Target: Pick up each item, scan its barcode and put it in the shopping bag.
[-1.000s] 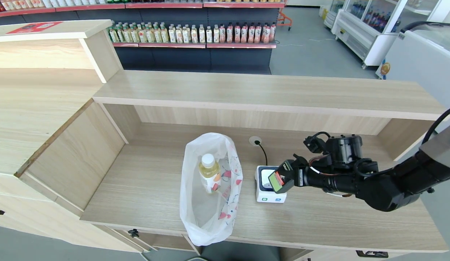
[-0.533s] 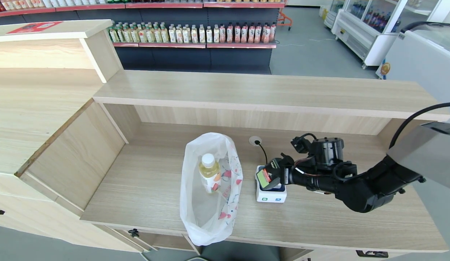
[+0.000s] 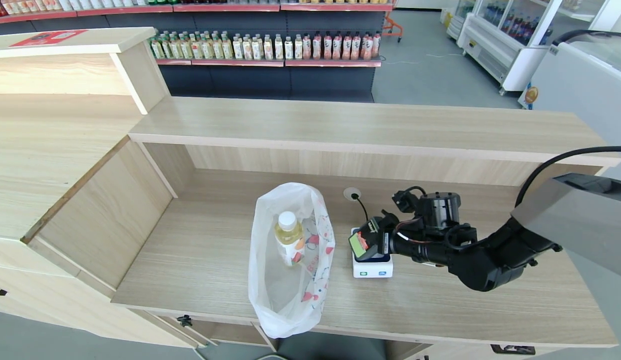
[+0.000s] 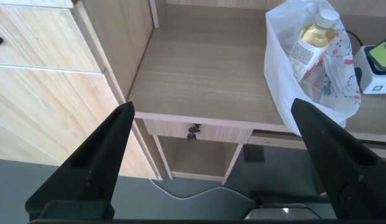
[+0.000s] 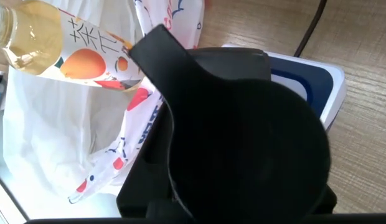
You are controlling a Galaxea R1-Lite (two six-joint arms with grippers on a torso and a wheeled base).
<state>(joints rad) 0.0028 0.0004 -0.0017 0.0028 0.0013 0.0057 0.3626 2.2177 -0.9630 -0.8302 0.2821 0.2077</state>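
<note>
at the wooden counter, right claw clamps a green item above the scanner.

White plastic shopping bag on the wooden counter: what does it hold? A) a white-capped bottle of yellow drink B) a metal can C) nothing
A: a white-capped bottle of yellow drink stands inside the white plastic shopping bag; the small green pack is in the right gripper.
</note>
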